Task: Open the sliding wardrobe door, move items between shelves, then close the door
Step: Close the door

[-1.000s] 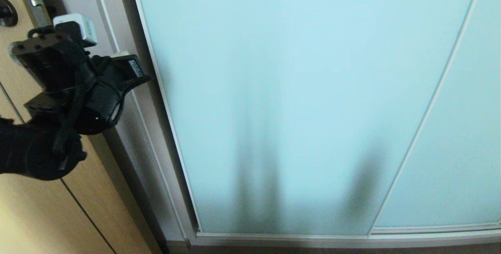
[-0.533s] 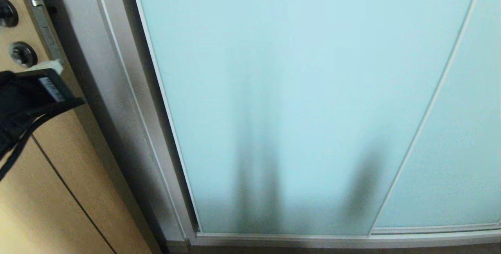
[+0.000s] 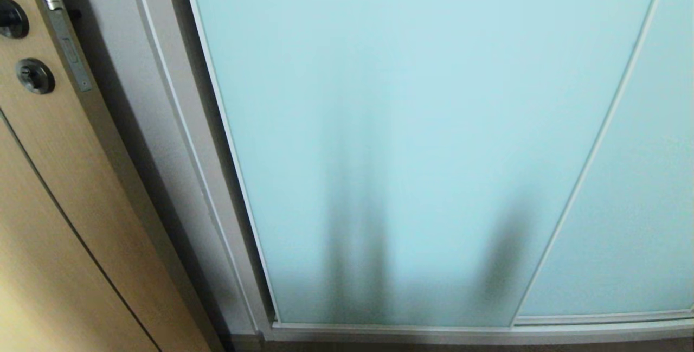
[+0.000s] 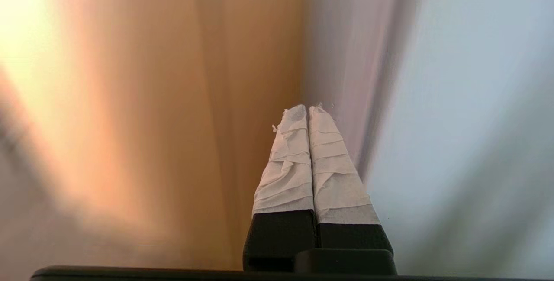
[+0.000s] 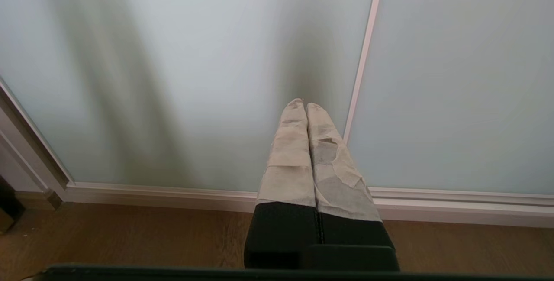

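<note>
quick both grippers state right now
left gripper: closed, holding nothing, out of the head view.
right gripper: closed, holding nothing, facing the sliding wardrobe door.

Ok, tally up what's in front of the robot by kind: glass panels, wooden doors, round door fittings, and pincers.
Frosted glass panels: 2 (sliding wardrobe door, neighbouring panel)
Tan wooden door: 1
Dark round fittings: 2 (upper, lower)
Pincers: 2 (left pincer, right pincer), both shut
Total: 7

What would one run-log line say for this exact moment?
sliding wardrobe door: closed | left gripper: shut, empty, beside tan wood door | right gripper: shut, empty, facing glass
</note>
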